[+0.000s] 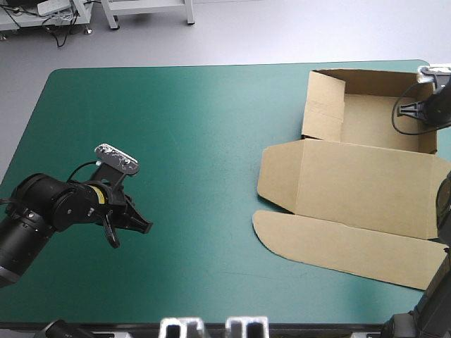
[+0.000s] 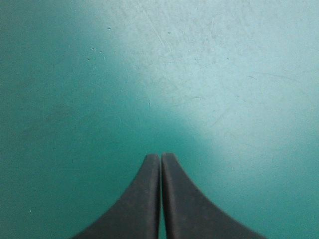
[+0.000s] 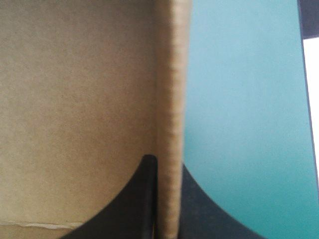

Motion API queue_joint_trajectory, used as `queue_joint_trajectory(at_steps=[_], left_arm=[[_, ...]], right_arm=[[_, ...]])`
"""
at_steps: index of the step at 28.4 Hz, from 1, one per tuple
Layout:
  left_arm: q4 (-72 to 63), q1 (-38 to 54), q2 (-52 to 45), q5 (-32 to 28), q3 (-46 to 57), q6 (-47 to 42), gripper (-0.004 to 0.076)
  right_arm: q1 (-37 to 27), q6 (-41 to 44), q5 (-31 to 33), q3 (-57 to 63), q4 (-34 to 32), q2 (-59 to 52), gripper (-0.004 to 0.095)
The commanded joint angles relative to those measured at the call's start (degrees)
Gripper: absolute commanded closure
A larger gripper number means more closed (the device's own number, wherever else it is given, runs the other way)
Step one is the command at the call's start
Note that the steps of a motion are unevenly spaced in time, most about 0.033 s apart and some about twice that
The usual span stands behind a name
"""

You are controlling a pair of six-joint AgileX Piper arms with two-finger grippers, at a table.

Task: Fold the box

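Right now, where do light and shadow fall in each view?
High view: even light, pale sheen on the teal-green cover. Left wrist view: bright patch ahead of the shut left gripper, cover darker to one side. Right wrist view: cover beside the box wall held by the right gripper is brightly lit.

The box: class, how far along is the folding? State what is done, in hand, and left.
Done: the box is a tray with left and far walls raised. In hand: the right gripper is shut on its right wall. Left: the lid lies flat; the left gripper is shut over bare teal-green cover, apart.
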Motion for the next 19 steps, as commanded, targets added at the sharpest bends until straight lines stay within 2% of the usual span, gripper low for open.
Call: queue_joint_trajectory(at_steps=[1, 19], left_arm=[[-0.38, -0.07, -0.85, -1.25, -1.43, 0.02, 0.0729], [-0.38, -0.07, -0.85, -0.90, -1.43, 0.02, 0.0729]], right_arm=[[-3.29, -0.27, -0.89, -3.69, -0.08, -0.03, 0.0928], [-9.37, -1.96, -2.06, -8.92, -0.40, 4.55, 0.0928]])
